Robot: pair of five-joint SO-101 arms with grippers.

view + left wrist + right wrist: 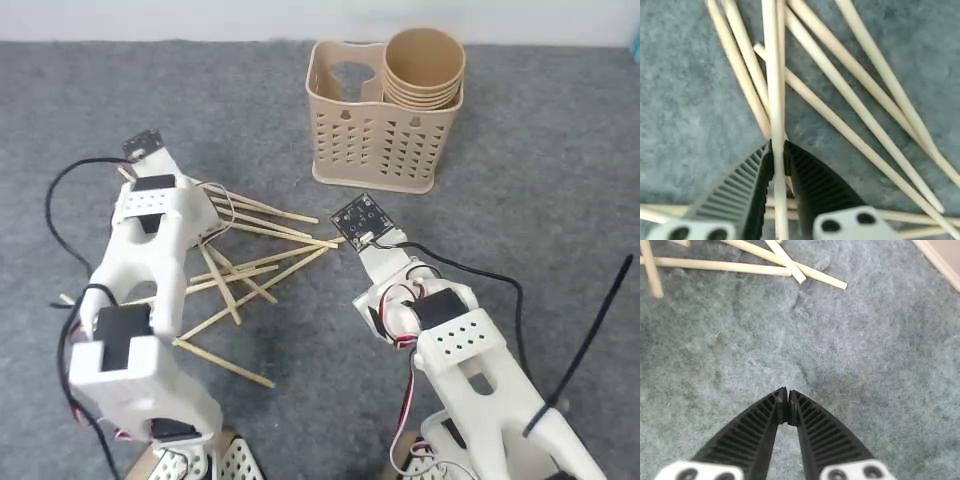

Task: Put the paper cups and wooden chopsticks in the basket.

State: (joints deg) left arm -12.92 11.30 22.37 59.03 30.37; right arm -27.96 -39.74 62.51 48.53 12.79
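Wooden chopstick (771,75) pinched in my left gripper (778,150), judged ready for lifting from the pile (280,233) at 9 o'clock. Right gripper (788,407) pressed together, empty. Cups (424,60) stand in the basket (365,150) at 12 o'clock.

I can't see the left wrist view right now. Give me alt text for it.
The left gripper is shut on one chopstick, which runs straight away from the camera. Other chopsticks lie crossed around it on the grey carpet.
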